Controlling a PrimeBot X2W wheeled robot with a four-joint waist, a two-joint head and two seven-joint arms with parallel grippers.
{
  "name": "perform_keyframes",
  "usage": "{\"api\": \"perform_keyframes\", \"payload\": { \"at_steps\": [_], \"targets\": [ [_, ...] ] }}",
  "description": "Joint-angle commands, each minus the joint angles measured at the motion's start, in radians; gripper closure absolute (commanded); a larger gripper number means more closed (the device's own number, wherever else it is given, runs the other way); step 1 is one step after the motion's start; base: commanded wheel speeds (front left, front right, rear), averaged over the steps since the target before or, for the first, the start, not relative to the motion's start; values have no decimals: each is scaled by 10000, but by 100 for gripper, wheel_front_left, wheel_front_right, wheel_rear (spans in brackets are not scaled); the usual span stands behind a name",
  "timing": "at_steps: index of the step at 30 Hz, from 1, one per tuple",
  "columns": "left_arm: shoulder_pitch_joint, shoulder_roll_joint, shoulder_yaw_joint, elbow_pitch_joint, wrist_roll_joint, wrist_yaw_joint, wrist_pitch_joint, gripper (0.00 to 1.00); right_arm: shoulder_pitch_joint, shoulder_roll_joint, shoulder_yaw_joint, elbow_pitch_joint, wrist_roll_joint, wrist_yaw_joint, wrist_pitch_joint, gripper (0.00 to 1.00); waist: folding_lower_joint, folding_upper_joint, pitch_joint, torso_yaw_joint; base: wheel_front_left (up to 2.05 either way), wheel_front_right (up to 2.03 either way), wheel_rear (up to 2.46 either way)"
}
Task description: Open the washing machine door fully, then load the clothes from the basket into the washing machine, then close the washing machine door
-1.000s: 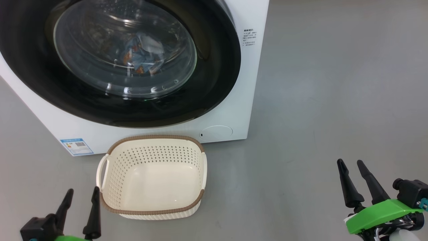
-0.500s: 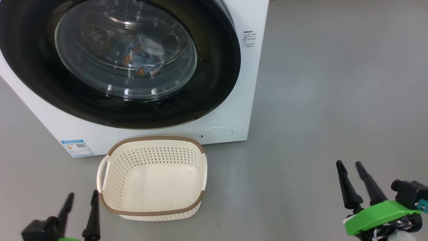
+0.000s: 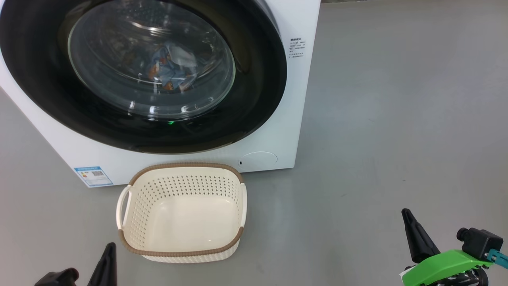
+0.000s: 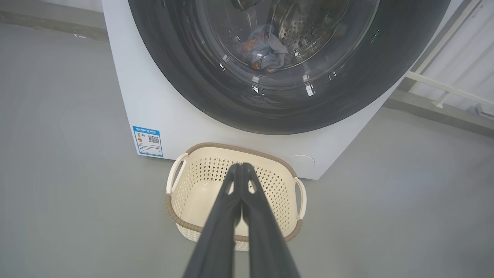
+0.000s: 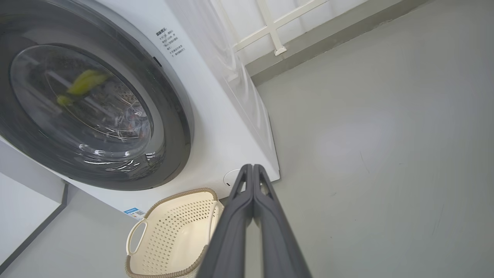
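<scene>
Fingers (image 4: 225, 216) of your left gripper (image 4: 241, 168) are pressed together along their length and hold nothing. In the left wrist view they point at the basket (image 3: 182, 252) from above its near rim. In the head view this gripper sits low, just to the left of the basket's near left corner, not touching it.

The basket itself stands on the grey floor (image 3: 377, 139), and its cream bottom is bare, with no garment in it. Directly behind the basket, almost touching its far rim, rises the washing machine (image 3: 278, 131), with a small blue label sticker (image 3: 93, 176) behind the basket's left handle. Above the basket, the washing machine door (image 3: 258, 79) lies flat against the white front, and it looks closed. Through its glass you can make out the clothes (image 3: 170, 69), a light blue bundle with orange marks, lying in the drum.

Well apart to the right of the basket, your right gripper (image 5: 252, 170) hangs over open floor, its fingers (image 5: 235, 224) also closed against each other and empty.

Judging by this, opening, loading and closing all appear done. Whether the door has latched cannot be told, so that check may be all that is left.
</scene>
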Motion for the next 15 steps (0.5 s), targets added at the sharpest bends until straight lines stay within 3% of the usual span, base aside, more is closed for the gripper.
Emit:
{"api": "perform_keyframes", "payload": {
  "at_steps": [1,15],
  "targets": [
    [-223,132,160,-237,-235,-3,72,100,-188,-104,-96,-285,203,1,63,100,-1,-1,1,6,0,0,0],
    [-346,4,369,-287,-1610,-6,483,100,-174,76,-316,-453,1318,3,468,100,-2,-1,-71,62,0,0,0]
  ]
}}
